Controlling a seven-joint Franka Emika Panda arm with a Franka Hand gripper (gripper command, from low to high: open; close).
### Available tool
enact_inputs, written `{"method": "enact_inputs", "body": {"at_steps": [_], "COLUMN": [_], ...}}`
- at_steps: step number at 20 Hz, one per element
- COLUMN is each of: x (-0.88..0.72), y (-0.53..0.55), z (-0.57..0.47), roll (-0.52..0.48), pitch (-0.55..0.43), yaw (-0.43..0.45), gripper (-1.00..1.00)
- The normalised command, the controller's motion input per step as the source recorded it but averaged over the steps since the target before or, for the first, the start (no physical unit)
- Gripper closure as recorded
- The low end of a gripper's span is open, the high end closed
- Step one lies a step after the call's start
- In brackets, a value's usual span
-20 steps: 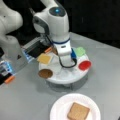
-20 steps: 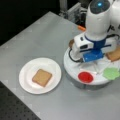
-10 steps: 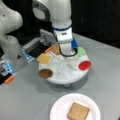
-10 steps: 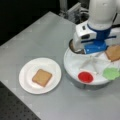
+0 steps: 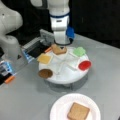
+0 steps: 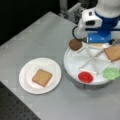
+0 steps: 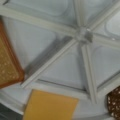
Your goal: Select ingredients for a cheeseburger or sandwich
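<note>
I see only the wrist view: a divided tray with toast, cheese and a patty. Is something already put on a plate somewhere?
Observer: Yes. In both front views a white plate holds one toast square, apart from the tray.
Operator: Are there other pieces on the tray which I do not see?
Observer: A red disc and a green leafy piece, each in its own compartment.
Operator: Where is the pincer?
Observer: In a front view the pincer hangs at the tray's top edge, by the second toast.
</note>
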Motion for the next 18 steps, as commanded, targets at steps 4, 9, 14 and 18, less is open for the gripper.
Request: {"method": "enact_inputs", "body": {"at_steps": [4,9,14,18], "x": [-0.09,0.03,0.05,0.01], "y": [0.00,-0.13,-0.36,-0.39], "z": [0.18,0.15,0.14,0.08], "roll": [0.084,0.076,0.147,0.090], "pitch": [0.069,-0.042,-0.035,-0.015], "yaw": [-0.332,-0.373,-0.380,-0.234], "gripper": [-1.00,-1.00,-1.00,-1.00]}}
